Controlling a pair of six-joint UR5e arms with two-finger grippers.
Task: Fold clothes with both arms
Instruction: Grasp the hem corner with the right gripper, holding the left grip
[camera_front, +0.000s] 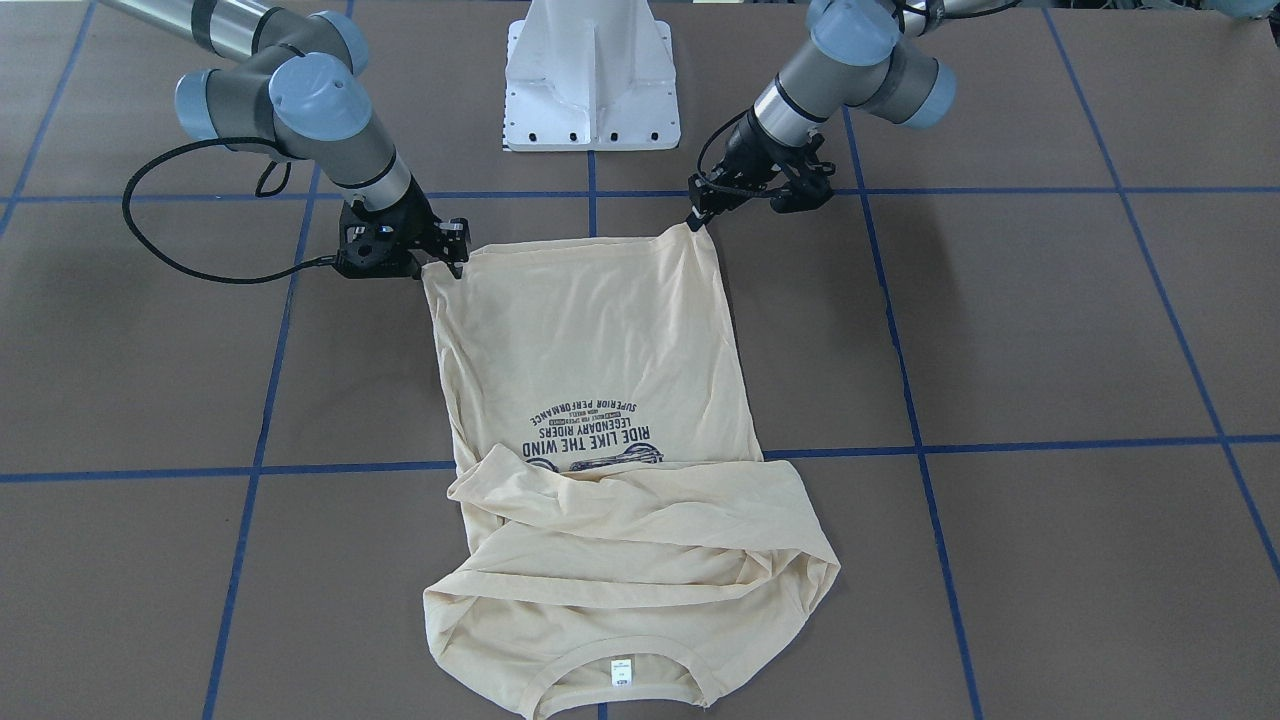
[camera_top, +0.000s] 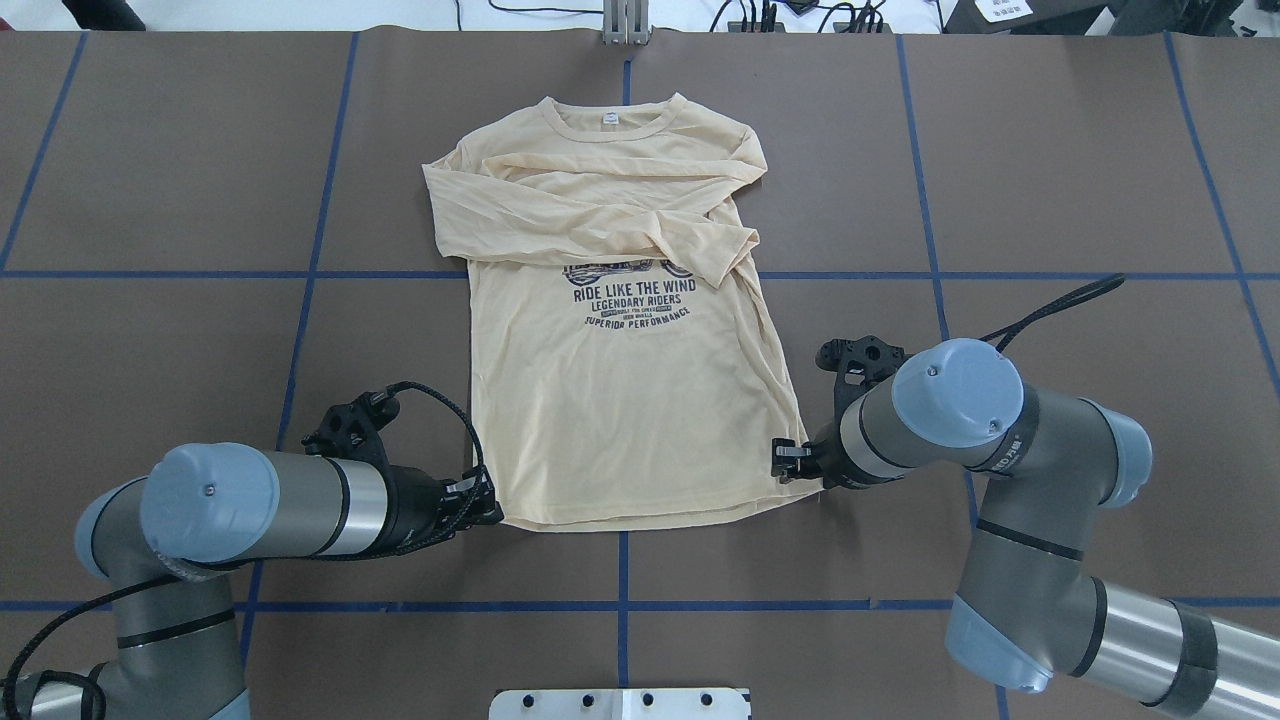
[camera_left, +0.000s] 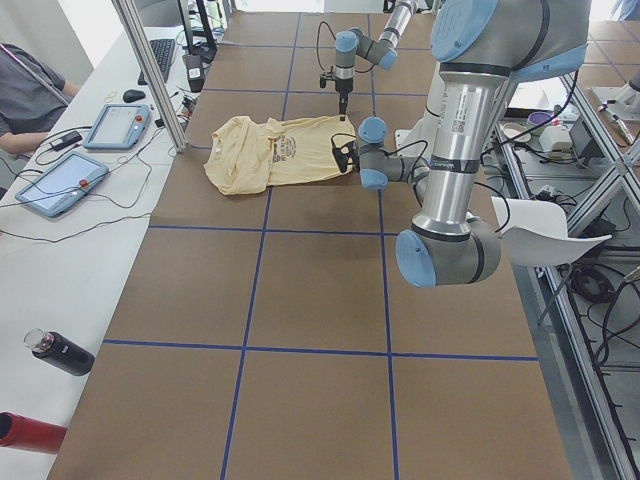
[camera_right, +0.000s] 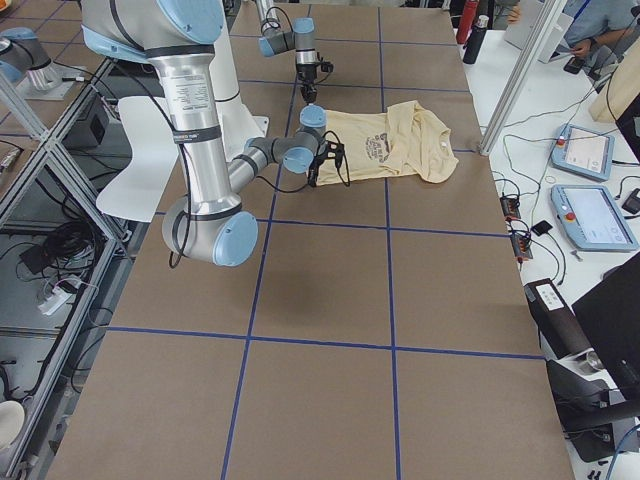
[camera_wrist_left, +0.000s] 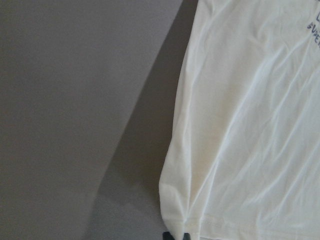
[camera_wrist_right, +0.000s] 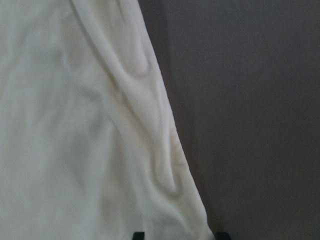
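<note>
Lying flat and print-side up on the brown table (camera_top: 150, 200), the cream long-sleeved shirt (camera_top: 620, 400) sits at the centre of the overhead view. Its ribbed collar (camera_top: 612, 125) and white label (camera_top: 609, 118) are toward the top, and its hem is toward the bottom. Both sleeves (camera_top: 600, 215) are folded across the chest, just covering the top of the navy print (camera_top: 632, 305). The left gripper (camera_top: 495, 510) is at the hem's lower-left corner, jaws closed on it; in the front-facing view that corner is drawn up into a small peak. The right gripper (camera_top: 785, 460) is at the lower-right corner. In its wrist view the two dark fingertips (camera_wrist_right: 137, 235) stand apart, with the corner of cloth between them. Blue tape lines (camera_top: 160, 273) cross the table, one of them under the shirt. The white pedestal base (camera_top: 620, 703) is at the bottom centre.
</note>
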